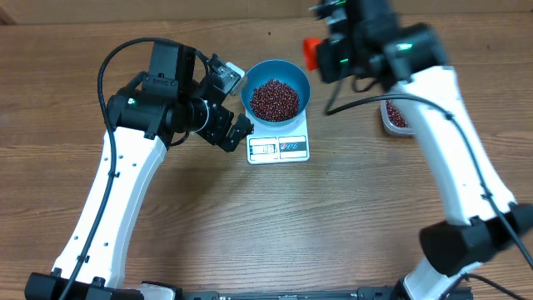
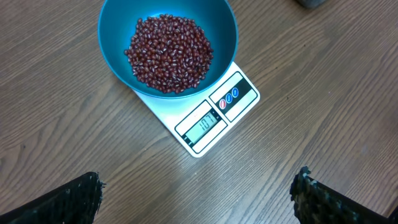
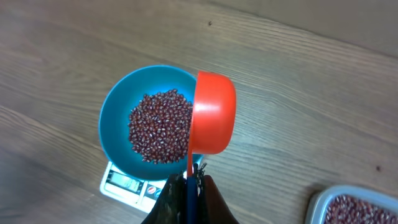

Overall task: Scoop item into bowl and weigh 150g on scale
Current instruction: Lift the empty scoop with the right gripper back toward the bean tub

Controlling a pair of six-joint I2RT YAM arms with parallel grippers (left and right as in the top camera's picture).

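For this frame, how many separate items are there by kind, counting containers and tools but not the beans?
blue bowl: 1
white scale: 1
orange-red scoop: 1
clear tub: 1
Total: 4

White arm links (image 1: 125, 179), black joints (image 1: 454, 242), looping black cables (image 1: 111, 55).

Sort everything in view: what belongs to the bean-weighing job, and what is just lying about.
Job: dark red-brown beans; round bright blue bowl holding them; flat white kitchen scale under it; orange-red plastic scoop in the shut right gripper; clear plastic tub of more beans.
Lying about: no loose thing shows; left gripper open, holding nothing; brown wooden table underneath.
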